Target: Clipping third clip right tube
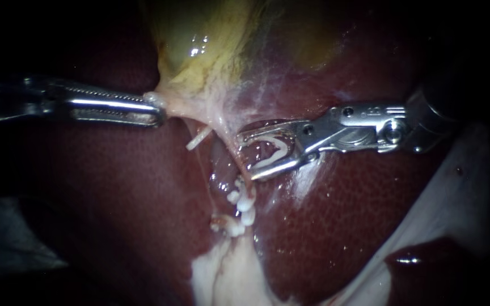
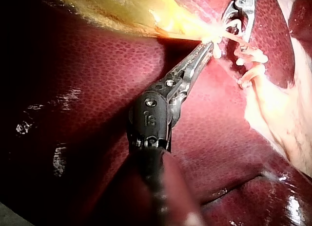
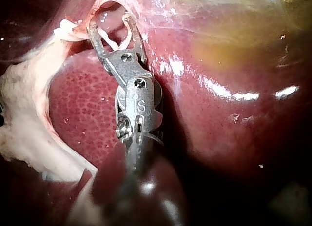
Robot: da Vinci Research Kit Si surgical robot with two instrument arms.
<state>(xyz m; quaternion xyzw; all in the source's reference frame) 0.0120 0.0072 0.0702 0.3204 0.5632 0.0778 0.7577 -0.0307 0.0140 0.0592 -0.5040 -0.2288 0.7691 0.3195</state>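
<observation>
Claw of left instrument (image 1: 157, 110) clenches gallbladder (image 1: 199, 51) — right instrument's (image 1: 248, 156) grasps clip (image 1: 276, 148) at tube (image 1: 239, 161).

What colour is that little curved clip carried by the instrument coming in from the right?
White. The clip shows best in the endoscope view.

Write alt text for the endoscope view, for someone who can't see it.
The right instrument holds an open white clip in its jaws, against a thin tube over dark red liver. The left instrument grips the gallbladder at its pale lower edge; other white clips sit further down.
</observation>
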